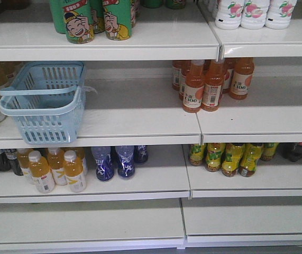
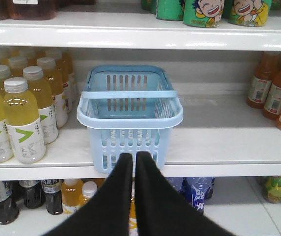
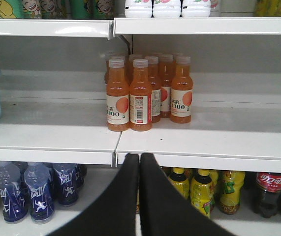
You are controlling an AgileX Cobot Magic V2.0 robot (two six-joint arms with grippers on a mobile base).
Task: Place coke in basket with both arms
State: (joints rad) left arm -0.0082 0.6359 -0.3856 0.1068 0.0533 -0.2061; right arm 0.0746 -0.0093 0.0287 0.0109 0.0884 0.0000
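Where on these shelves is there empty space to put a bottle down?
The middle shelf is bare between the blue basket and the orange bottles, and again right of those bottles. The bottom shelf looks empty too. It is crowded left of the basket, where yellow bottles stand packed, and along much of the shelf below.

White middle shelf [image 1: 140,119], blue basket [image 1: 47,127] at left; orange juice bottles [image 1: 210,87] at right

Pale blue is seen on the slotted basket [image 1: 45,103] at nine o'clock, orange on the bottles [image 1: 209,84] at two, green with cartoon faces on the cans [image 1: 79,21] at eleven — red with white script on the dark coke [image 3: 269,189].
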